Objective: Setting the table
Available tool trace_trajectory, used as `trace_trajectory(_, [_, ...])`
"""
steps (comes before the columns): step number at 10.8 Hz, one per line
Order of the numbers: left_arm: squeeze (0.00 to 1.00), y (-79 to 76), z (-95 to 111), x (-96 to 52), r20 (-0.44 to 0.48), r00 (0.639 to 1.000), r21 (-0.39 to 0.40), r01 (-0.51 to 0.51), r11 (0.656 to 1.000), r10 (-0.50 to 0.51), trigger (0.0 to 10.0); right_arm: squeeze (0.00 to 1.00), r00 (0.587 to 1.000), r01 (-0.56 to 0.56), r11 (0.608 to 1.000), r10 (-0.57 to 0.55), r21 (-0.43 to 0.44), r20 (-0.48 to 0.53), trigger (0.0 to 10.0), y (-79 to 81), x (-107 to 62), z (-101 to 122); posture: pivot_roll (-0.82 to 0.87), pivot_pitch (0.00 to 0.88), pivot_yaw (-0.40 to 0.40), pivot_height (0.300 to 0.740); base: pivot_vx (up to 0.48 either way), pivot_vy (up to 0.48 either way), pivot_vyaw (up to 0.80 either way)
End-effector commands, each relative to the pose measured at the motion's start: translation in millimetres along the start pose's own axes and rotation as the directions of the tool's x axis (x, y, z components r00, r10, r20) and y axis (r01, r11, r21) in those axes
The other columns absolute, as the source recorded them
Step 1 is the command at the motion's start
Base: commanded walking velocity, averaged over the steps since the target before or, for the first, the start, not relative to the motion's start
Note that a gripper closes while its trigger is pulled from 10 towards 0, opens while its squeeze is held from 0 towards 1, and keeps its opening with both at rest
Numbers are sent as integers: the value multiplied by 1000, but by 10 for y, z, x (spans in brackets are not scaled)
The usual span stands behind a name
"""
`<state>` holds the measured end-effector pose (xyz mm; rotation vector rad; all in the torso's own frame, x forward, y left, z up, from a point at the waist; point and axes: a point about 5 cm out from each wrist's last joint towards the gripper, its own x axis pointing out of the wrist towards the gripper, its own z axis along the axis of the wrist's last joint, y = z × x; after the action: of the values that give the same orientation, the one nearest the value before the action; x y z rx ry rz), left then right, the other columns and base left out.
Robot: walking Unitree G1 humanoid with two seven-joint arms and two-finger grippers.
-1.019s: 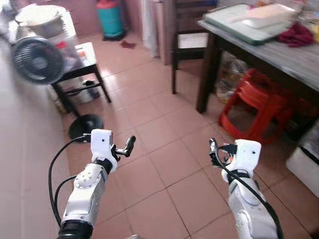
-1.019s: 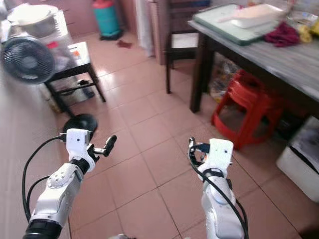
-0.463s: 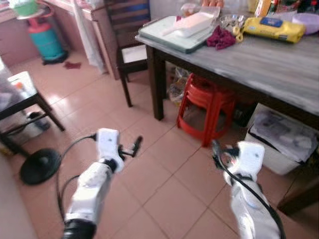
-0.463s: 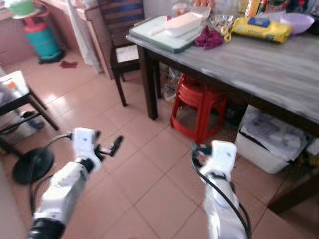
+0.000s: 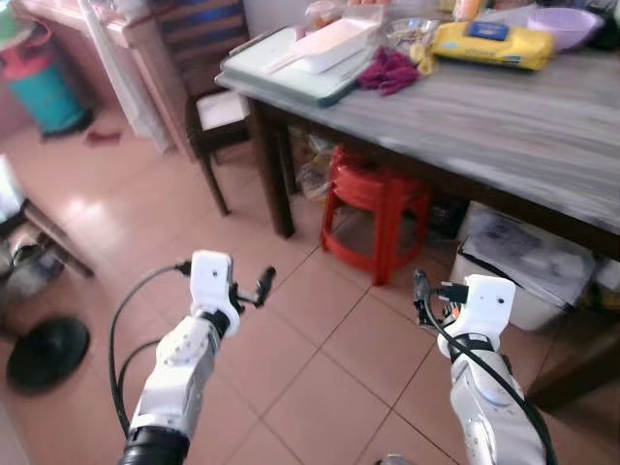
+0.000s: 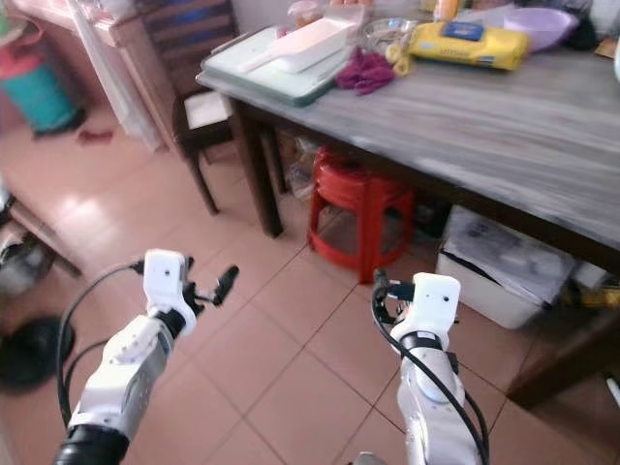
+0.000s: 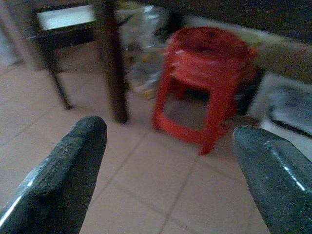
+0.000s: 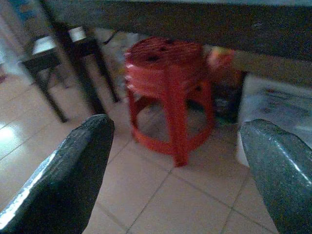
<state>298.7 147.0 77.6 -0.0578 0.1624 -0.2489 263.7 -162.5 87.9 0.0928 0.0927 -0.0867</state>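
Observation:
A grey wooden table (image 5: 504, 116) stands ahead and to the right. On it lie a pale green tray (image 5: 262, 73) with a white dish (image 5: 329, 44), a maroon cloth (image 5: 387, 70), a yellow package (image 5: 489, 44) and a purple bowl (image 5: 560, 24). My left gripper (image 5: 260, 286) is raised over the tiled floor, open and empty. My right gripper (image 5: 421, 291) is held up beside it, also open and empty. Both wrist views look past their open fingers (image 7: 73, 161) (image 8: 73, 161) toward the space under the table.
A red plastic stool (image 5: 378, 194) sits under the table, next to a white box (image 5: 528, 262). A dark chair (image 5: 208, 107) stands at the table's left end. A teal gas cylinder (image 5: 44, 92) and a black fan base (image 5: 44, 349) are on the left.
The whole view has swung right and closed in on the table, so the fan and side table have slid off to the left. Both arms keep the same raised pose.

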Motion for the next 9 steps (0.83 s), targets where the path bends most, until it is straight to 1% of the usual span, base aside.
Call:
trace_trajectory(1, [0, 104, -44, -50, -20, 999, 19, -50, 999, 50, 10000, 0, 1000, -22, 1000, 22, 3, -11, 10000, 72, -13, -23, -62, 106, 121, 740, 0, 0, 0])
trace_trajectory(3, [0, 109, -45, -39, -25, 998, 35, -61, 998, 62, 10000, 0, 1000, -19, 1000, 20, 5, -13, 10000, 70, -17, -29, -64, 106, 122, 740, 0, 0, 0])
trace_trajectory(6, [0, 76, -42, -25, -32, 997, 50, -72, 996, 73, 10000, 0, 1000, -14, 1000, 14, 5, -13, 10000, 62, -15, -30, -62, 106, 122, 740, 0, 0, 0])
trace_trajectory(9, [0, 72, -51, -27, -38, 996, 55, -77, 995, 79, 10000, 0, 1000, -3, 1000, 3, 15, -14, 10000, 48, -15, -28, -63, 106, 120, 740, -316, 0, 0])
